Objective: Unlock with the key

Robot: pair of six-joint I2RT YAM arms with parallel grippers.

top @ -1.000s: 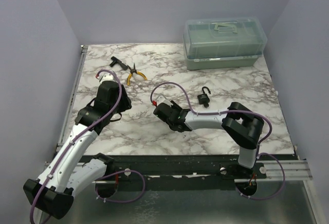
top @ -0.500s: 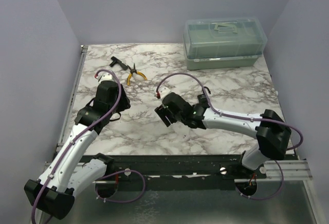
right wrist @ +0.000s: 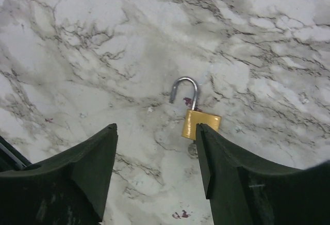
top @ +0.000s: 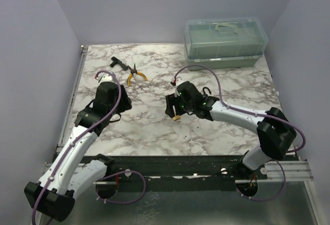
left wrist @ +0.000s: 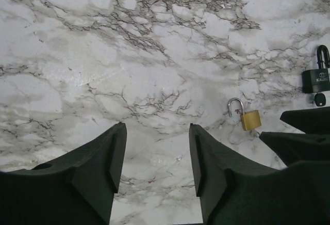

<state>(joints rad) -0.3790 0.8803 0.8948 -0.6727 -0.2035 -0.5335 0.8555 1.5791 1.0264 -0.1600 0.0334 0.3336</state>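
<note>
1. The right gripper is held low over the table near its middle. Its jaws are parted and nothing is grasped between them.
2. The brass padlock is seen lying flat on the marble under that gripper. In the right wrist view it lies just beside the right-hand finger and is not touched by it.
3. Its shackle is seen with one leg out of the body and the other leg seated in it.
4. The key is shown only as a small grey round piece touching the lower edge of the brass body. Whether its blade sits in the keyway cannot be told.
5. The left gripper is held over bare marble on the left half of the table. It is released, with nothing between the fingers.
6. In the left wrist view the brass padlock is seen to the right of that gripper, apart from it, with the dark fingers of the right gripper just beside it.
7. A black padlock is seen lying near the brass one, at the right edge of that view.
8. Pliers are seen toward the far left of the table, and a box is set at the far right corner.
</note>
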